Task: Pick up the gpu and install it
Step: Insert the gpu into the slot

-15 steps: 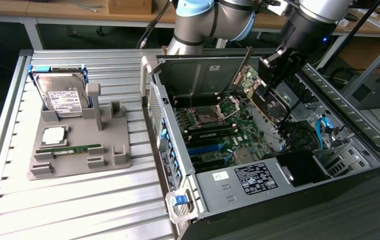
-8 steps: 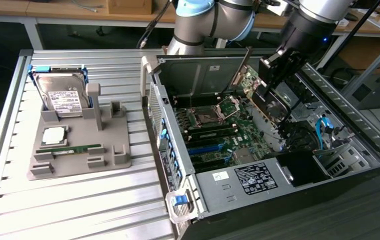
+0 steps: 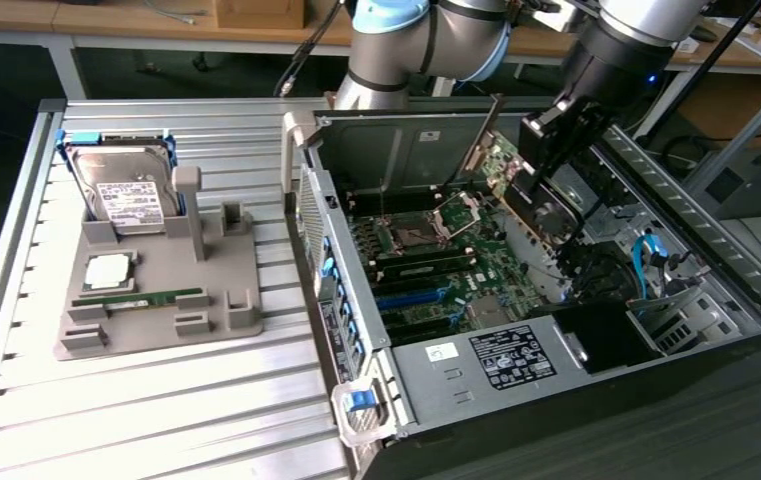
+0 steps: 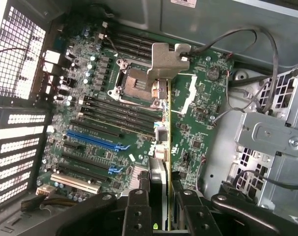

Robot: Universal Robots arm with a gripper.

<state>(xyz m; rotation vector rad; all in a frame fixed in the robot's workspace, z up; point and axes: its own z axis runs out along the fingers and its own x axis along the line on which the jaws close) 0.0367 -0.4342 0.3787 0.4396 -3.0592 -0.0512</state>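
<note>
The gpu (image 3: 516,188), a green card with a dark face and a silver bracket end, hangs tilted over the open computer case (image 3: 353,300). My gripper (image 3: 550,150) is shut on it from above. In the wrist view the gpu (image 4: 162,123) appears edge-on, its metal bracket (image 4: 164,59) farthest from the camera, and the card runs back between my gripper (image 4: 162,209) and its dark fingers (image 4: 137,209). The card is above the motherboard (image 4: 104,88), apart from it. Blue and black expansion slots (image 4: 97,141) lie beside the card's line, with nothing in them.
On the exterior view's left a grey fixture (image 3: 153,300) holds a silver hard drive (image 3: 127,195), a processor (image 3: 107,270) and a green memory stick (image 3: 140,298). Case walls, a drive cage (image 4: 267,132) and loose cables (image 4: 257,54) surround the motherboard. All of it rests on a slatted metal table (image 3: 153,420).
</note>
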